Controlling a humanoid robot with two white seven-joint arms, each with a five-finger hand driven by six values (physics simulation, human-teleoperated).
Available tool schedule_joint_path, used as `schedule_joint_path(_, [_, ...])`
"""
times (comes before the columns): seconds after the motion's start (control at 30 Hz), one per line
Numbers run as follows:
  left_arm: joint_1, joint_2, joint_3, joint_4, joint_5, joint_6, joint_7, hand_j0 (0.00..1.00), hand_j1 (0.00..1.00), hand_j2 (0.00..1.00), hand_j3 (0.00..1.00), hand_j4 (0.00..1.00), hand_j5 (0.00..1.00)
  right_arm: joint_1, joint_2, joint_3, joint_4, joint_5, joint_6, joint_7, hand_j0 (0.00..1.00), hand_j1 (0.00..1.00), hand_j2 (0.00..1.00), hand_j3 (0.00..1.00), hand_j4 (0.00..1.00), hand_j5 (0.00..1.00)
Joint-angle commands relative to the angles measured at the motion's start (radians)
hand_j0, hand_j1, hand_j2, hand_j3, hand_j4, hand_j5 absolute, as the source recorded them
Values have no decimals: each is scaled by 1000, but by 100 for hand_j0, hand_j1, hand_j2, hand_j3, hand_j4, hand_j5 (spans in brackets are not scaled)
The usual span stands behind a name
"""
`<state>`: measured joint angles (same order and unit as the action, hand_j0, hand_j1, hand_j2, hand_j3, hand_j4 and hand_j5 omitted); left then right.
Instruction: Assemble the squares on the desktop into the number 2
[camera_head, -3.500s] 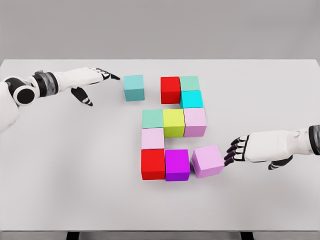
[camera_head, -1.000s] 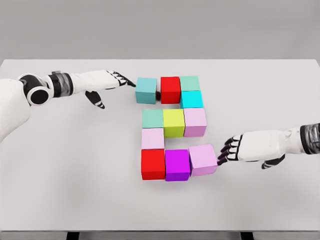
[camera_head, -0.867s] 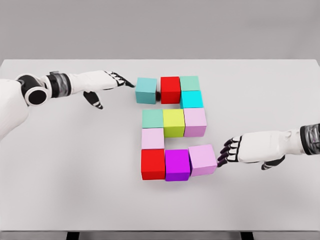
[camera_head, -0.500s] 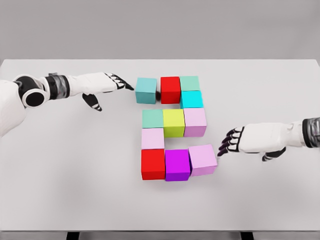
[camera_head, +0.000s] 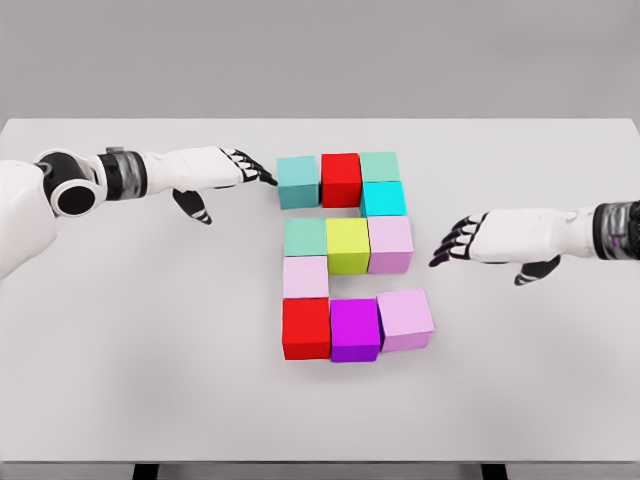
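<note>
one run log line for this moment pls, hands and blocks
left robot hand: open, fingertips at teal block | right robot hand: open, clear of pink block | blocks: 2 shape

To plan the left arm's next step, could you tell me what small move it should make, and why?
Probably a last short nudge rightward: the left hand has its fingertips at the teal block, which looks almost flush with the red block.
</note>
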<state>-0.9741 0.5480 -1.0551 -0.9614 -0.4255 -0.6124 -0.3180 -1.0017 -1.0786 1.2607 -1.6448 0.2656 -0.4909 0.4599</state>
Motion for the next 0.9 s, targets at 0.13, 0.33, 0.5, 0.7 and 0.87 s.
schedule_joint_path(0.13, [0,-2,6,26,4,2,1,100,100,100,100,100,100,0,-4,5,-55,21,2,0,97,97,97,97,97,97])
schedule_joint_path(0.33, [-3,-11,4,50,2,2,1,100,100,100,100,100,100,6,-9,8,-92,41,0,0,97,97,97,97,97,97])
schedule_joint_path(0.5, [-5,-16,4,49,2,2,1,100,100,100,100,100,100,6,-17,11,-93,43,-5,0,97,97,97,97,97,97])
schedule_joint_path(0.7, [-5,-25,4,43,2,2,1,100,100,100,100,100,100,8,-24,16,-115,60,-12,0,97,97,97,97,97,97])
schedule_joint_path(0.87, [-5,-31,6,39,4,2,1,100,100,100,100,100,100,14,-27,20,-115,61,-14,0,97,97,97,97,97,97])
